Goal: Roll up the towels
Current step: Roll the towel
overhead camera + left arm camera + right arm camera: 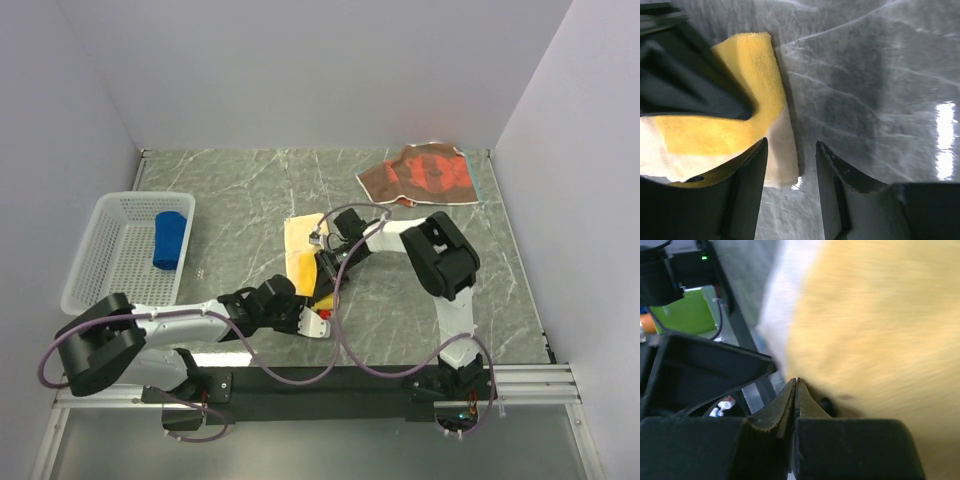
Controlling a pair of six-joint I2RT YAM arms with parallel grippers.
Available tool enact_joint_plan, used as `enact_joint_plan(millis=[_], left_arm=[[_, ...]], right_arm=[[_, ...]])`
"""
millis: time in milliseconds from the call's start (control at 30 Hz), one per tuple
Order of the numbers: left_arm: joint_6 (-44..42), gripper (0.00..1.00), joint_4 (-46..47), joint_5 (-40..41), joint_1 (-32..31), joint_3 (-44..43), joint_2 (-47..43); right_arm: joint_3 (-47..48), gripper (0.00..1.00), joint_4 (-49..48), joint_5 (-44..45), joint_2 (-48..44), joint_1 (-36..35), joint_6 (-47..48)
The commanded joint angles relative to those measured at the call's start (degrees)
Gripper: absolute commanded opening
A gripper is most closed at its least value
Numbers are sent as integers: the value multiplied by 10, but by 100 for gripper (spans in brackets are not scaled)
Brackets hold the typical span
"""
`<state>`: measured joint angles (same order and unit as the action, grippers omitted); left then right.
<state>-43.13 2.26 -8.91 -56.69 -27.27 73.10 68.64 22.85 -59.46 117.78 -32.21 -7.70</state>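
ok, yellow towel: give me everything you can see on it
The yellow towel is soft terry, bright yellow with a paler cream side. It lies in the middle of the table, apparently folded yellow over cream. The right gripper, fingers together, is against it; whether it pinches cloth is unclear. The towel's cream corner lies between the fingers of the open left gripper.
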Motion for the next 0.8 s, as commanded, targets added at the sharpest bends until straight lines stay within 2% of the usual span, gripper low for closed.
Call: enact_joint_plan(millis=[0, 167, 233, 267, 300, 333, 367, 400, 467, 500, 633, 767], left_arm=[[-13, 47, 65, 42, -4, 5, 35], [-2, 36, 82, 67, -4, -1, 74], [21, 30, 53, 69, -4, -9, 83], [29, 25, 33, 44, 0, -24, 83], [45, 15, 10, 21, 5, -32, 75], [52, 11, -56, -8, 13, -41, 67], [58, 8, -83, -50, 31, -60, 60], [75, 6, -109, -103, 40, -68, 46], [91, 4, -166, -146, 59, -88, 35], [97, 3, -188, -187, 64, -98, 38], [88, 1, -308, -279, 95, -184, 84], [78, 1, -427, -370, 161, -268, 206]], right_arm=[[18, 0, -15, -7, 32, 5, -21], [7, 0, -35, -13, 39, 5, -40], [5, 2, -31, -7, 33, 5, -37], [7, 3, -27, -5, 30, 7, -35], [7, 7, -17, -1, 10, 20, -29], [1, 9, -20, 0, -9, 31, -30], [-17, 12, -28, 0, -33, 48, -32], [-25, 20, -36, 14, -84, 78, -28], [-32, 32, -16, 36, -133, 114, 0], [-33, 42, -4, 64, -178, 126, 48], [-60, 51, 31, 152, -285, 170, 177], [-131, 60, 37, 197, -386, 183, 247]])
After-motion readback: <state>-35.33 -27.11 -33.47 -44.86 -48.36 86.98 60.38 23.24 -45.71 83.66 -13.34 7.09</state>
